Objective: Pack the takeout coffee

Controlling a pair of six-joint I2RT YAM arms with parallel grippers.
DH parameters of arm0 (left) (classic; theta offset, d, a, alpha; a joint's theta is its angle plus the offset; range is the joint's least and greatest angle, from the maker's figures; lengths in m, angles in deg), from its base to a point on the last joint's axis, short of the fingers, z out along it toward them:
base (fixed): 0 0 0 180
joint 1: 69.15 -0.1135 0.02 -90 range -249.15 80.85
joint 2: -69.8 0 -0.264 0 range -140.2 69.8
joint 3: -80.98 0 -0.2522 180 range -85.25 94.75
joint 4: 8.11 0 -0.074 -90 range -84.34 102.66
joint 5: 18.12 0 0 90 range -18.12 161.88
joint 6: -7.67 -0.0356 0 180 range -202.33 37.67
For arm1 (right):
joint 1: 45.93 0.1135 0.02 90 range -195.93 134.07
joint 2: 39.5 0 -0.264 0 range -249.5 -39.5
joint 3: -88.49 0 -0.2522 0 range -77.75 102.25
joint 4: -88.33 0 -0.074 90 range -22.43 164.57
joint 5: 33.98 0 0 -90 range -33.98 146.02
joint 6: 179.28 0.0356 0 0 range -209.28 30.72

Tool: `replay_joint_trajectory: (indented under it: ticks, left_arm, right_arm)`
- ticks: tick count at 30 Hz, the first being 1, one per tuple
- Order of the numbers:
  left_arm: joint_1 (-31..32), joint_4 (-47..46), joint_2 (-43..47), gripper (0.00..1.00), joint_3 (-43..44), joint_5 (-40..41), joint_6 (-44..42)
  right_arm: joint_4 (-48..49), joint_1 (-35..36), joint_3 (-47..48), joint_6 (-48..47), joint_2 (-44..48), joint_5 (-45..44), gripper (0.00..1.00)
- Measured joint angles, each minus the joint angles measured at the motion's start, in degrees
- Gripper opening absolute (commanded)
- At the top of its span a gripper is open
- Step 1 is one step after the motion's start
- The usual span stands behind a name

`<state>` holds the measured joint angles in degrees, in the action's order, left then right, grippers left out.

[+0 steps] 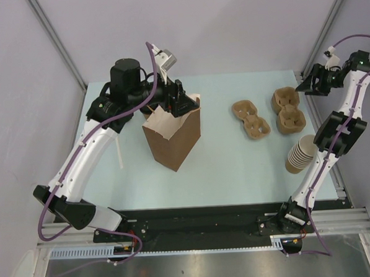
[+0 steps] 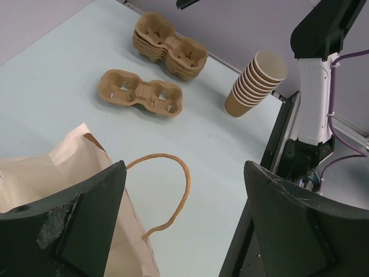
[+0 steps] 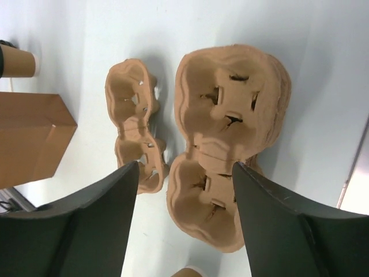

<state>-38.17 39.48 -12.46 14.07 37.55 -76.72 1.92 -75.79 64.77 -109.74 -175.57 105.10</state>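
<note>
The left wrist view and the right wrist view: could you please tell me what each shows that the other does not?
Only the left wrist shows the looped handle, the cup stack in full and the right arm. Only the right wrist shows a small brown cup beyond the paper bag, cut off at the frame edge. Both show the paper bag, the single carrier and the carrier stack.
</note>
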Motion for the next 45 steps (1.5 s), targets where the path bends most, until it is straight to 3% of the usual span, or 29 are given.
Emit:
replay_joint_trajectory:
  ticks: [9,15,21,29,39,45]
  left_arm:
    - [0.0,0.3,0.6,0.89,-0.7,0.9,-0.1]
    - [0.0,0.9,2.1,0.91,-2.3,1.2,-0.3]
    - [0.0,1.0,3.2,0.92,-2.9,1.2,-0.7]
    - [0.0,1.0,3.3,0.93,-2.9,1.0,-1.1]
    - [0.0,1.0,3.3,0.93,-2.9,0.6,-1.0]
    - [0.0,1.0,3.3,0.94,-2.8,0.4,-0.8]
  right_arm:
    - [3.0,3.0,-1.3,0.1,4.7,-2.5,0.7]
    - [5.4,18.5,-10.2,-4.7,14.7,-14.1,0.69]
    - [4.3,30.5,-10.7,-10.4,11.6,-24.3,0.61]
    - [-0.6,27.5,-8.0,-16.6,-0.2,-30.5,0.55]
    - [-2.1,28.5,-13.9,-21.4,-0.5,-32.7,0.45]
    - [-2.0,29.5,-14.3,-22.1,-0.5,-33.9,0.44]
